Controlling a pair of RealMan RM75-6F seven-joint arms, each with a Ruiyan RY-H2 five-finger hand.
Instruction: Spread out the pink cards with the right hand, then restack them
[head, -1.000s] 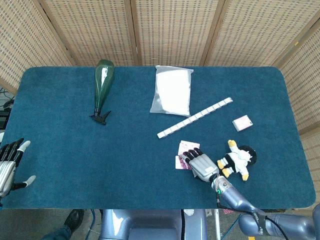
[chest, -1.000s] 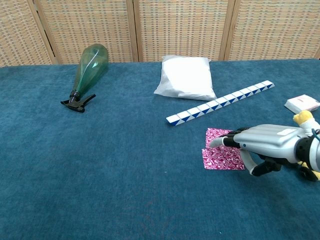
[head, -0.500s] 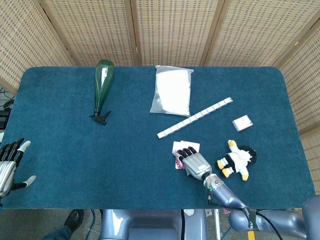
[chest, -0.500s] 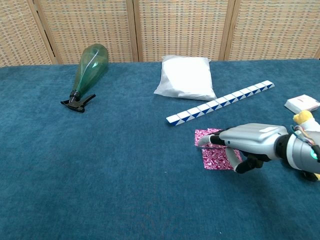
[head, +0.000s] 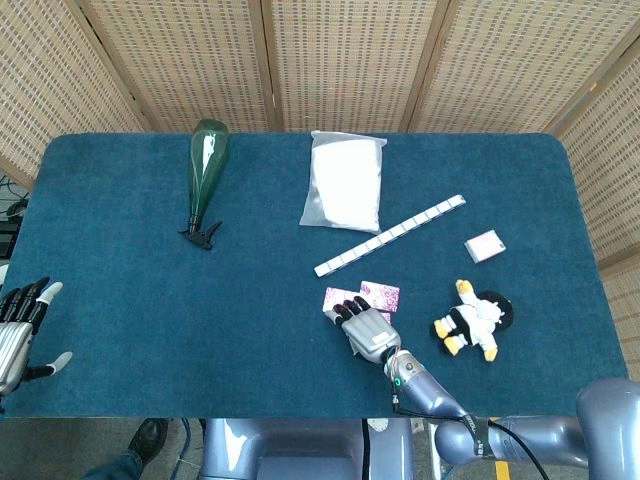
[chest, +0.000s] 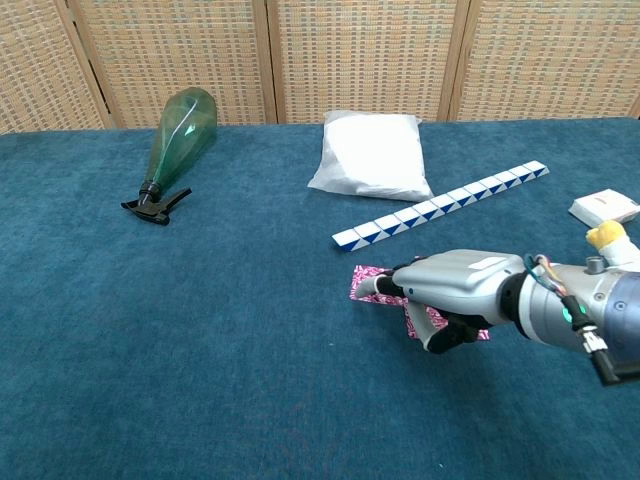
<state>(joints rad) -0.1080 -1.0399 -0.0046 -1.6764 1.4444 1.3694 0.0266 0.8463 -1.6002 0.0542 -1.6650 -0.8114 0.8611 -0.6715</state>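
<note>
Pink cards (head: 379, 295) under right hand (head: 362, 326), mid-table.

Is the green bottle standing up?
No, the green bottle lies on its side on the blue table, its black nozzle pointing toward the robot.

Right hand (head: 362, 325) tilts down, fingers (chest: 385, 285) half bent — left hand (head: 18, 330) open, fingers apart.

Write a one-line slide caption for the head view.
Right hand presses on the pink cards, fanned sideways on the blue table below the folding ruler.
</note>
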